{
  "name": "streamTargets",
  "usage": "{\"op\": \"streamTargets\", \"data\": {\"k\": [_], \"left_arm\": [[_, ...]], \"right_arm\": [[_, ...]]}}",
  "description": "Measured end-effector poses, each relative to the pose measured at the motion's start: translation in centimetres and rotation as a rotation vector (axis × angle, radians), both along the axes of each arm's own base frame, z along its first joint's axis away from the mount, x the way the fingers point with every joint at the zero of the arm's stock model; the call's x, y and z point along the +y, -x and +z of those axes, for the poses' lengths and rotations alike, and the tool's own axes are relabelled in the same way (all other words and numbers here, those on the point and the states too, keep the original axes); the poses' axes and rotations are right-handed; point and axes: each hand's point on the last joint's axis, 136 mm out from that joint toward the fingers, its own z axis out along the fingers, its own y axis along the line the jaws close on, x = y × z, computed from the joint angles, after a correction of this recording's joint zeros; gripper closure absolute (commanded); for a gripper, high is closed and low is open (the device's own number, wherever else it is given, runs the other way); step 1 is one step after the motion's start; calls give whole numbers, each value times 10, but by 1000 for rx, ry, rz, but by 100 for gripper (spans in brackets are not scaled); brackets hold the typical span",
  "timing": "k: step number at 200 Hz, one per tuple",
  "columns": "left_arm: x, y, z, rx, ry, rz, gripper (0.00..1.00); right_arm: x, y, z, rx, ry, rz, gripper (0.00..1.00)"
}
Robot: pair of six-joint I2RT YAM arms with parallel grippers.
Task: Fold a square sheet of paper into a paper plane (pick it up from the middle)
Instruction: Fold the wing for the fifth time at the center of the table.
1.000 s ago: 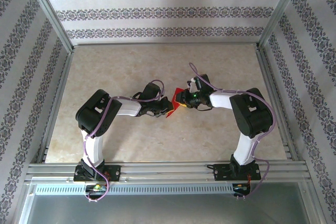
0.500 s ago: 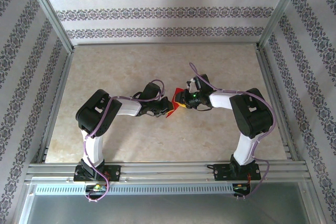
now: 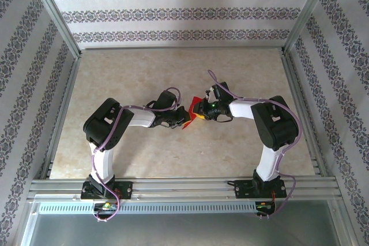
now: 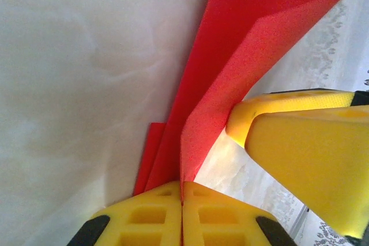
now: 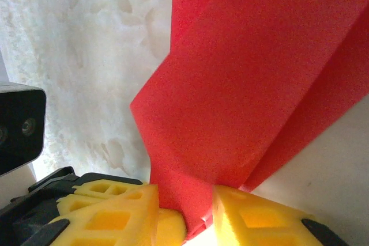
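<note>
The square sheet of paper [image 3: 188,114] is bright red and folded into creased layers, held above the table between both arms. My left gripper [image 3: 182,120] is shut on its lower edge; in the left wrist view the jaws [image 4: 182,191] meet with the red paper [image 4: 230,56] pinched edge-on. My right gripper [image 3: 198,111] faces it from the right. In the right wrist view its yellow fingers [image 5: 115,214] stand a little apart around a broad flap of the paper [image 5: 248,73], gripper [image 5: 185,200]. The right gripper's fingers [image 4: 305,159] touch the paper's side.
The beige marble-pattern table [image 3: 173,73] lies below, walled by patterned panels and an aluminium frame [image 3: 184,185] at the near edge. The left arm's black wrist camera [image 5: 17,125] sits close on the left of the right wrist view.
The right gripper's wrist has stayed in place near the paper. The left arm and the paper have stayed in place.
</note>
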Motion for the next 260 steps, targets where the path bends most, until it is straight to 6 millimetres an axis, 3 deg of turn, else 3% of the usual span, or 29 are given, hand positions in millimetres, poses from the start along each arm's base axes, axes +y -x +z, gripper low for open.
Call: {"op": "streamTargets", "data": {"k": [78,202,260], "left_arm": [[0,-1,0,3,-1,-1,92],[0,0,0,3,-1,-1,91],[-1,0,2,-4,1,-8,83]], "right_arm": [[11,-6,14,-21,-22,1,69],[0,-1,-8,26,58,-37,71],[-4,0,-12,35,81,-40,72]]}}
